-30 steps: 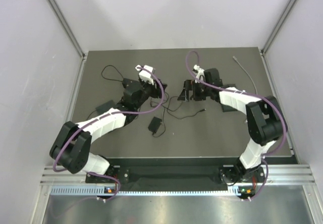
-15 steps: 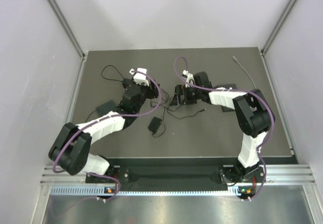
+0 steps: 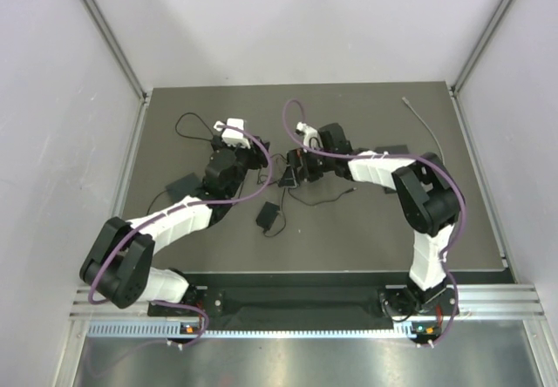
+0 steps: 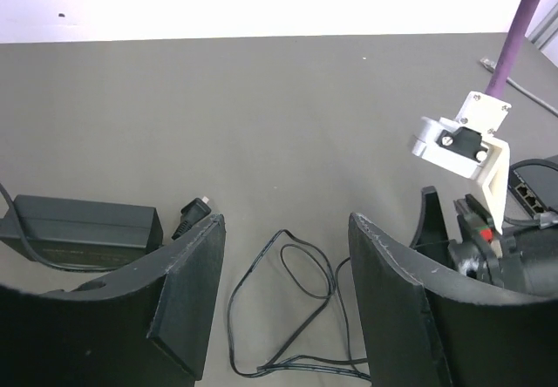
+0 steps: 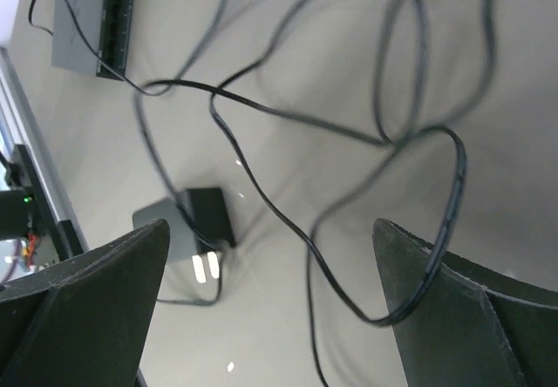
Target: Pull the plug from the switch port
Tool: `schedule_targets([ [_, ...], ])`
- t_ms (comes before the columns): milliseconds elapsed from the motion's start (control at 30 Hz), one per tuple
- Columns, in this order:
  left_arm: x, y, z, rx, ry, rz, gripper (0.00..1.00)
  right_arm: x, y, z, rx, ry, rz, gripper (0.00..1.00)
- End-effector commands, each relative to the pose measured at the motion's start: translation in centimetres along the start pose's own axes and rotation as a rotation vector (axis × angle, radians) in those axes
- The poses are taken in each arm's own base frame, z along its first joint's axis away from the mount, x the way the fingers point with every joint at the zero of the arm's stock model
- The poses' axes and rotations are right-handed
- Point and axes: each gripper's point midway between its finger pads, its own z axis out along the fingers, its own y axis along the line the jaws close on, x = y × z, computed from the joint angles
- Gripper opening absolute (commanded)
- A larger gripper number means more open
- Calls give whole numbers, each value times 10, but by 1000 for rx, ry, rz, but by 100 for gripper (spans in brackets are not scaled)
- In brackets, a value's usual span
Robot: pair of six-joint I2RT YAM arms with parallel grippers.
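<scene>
Both arms have swung leftward over the last second. The switch point(image 3: 183, 183) lies at the left of the desk point(image 3: 366, 230), and a thin black cable point(image 5: 296, 119) reaches the corner nearest the arms, though the plug is too small to make out. Right of it the left claw point(image 4: 285, 221) hangs with fingers apart, holding nothing, then the right claw point(image 5: 270, 230), spread wide and empty above loose cable.

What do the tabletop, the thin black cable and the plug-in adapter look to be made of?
Tabletop: dark grey, matte, faintly speckled; probably a rubber or laminate mat.
Thin black cable: flexible rubber or PVC jacket, judging by its loose loops.
Adapter: smooth black moulded plastic, apparently, with two bright prongs that look metal.
</scene>
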Motion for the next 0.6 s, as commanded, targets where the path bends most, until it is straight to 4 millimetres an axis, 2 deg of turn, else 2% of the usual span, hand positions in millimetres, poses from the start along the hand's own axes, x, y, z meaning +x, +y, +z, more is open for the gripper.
schedule_targets([
  [0, -25, 1, -2, -1, -89, -35, 63, -17, 20, 12, -11, -15, -127, 100],
  [133, -26, 0, -2, 5, -89, -41, 63, -19, 24, 17, 12, -9, -159, 100],
  [233, -25, 1, -1, 2, -88, -43, 63, -14, 7, 22, 133, 31, -152, 100],
  [400, -25, 5, -2, -18, -89, -56, 63, -29, -5, 31, 292, 33, -183, 88],
  [433, -25, 6, -2, -22, -90, -58, 63, -29, -8, 33, 306, 38, -183, 86],
  [467, -25, 9, -2, -39, -92, -61, 63, -37, -5, 35, 308, 26, -199, 84],
  [533, -24, 16, -4, -71, -94, -67, 63, -33, -11, 39, 327, 52, -192, 79],
  [567, -26, 19, -5, -90, -100, -73, 63, -39, -9, 40, 327, 47, -200, 78],
])
